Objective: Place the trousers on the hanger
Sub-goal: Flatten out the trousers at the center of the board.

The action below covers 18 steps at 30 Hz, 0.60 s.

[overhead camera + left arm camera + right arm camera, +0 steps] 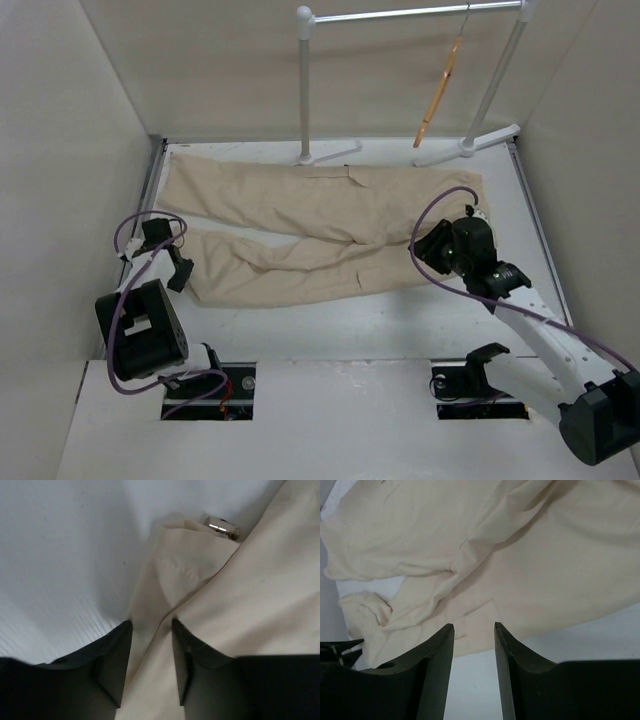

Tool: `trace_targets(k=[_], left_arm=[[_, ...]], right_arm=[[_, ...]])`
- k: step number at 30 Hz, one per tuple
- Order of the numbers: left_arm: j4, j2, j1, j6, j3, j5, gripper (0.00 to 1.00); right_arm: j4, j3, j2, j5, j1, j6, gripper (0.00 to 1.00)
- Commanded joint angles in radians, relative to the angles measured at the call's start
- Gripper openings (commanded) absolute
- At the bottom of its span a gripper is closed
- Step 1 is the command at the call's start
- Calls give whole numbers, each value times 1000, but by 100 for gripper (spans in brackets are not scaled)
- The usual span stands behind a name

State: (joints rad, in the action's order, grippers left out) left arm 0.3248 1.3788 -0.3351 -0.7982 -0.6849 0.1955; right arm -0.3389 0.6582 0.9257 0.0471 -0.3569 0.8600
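Note:
The beige trousers (330, 215) lie flat on the white table, legs to the left and waist to the right. The orange wooden hanger (440, 90) hangs by its hook from the rack at the back right. My left gripper (178, 268) is at the cuff end of the near leg. In the left wrist view it (152, 625) is open, with trouser cloth (260, 590) lying between the fingers. My right gripper (432, 243) is raised at the waist end. In the right wrist view it (474, 626) is open over the near edge of the trousers (530, 555).
A white tubular clothes rack (400, 14) stands at the back, its feet (330, 155) touching the trousers' far edge. White walls close in the table at left, right and back. A small silver metal stud (220, 527) shows beside the cuff.

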Motion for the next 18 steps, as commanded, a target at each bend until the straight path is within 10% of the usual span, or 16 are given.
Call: trace_targets(k=[1,5,18], left_arm=[[-13,32,-28,13,-25,50,26],[74,-82,-58,8,-48,70,3],[680,-400,3,45,-397,309,11]], right_arm=[[-6,1,-33,4,-17,-13,44],[-38,-2,-74,4,3,-30,45],[-52,-26,-122,-39,104,-44,60]])
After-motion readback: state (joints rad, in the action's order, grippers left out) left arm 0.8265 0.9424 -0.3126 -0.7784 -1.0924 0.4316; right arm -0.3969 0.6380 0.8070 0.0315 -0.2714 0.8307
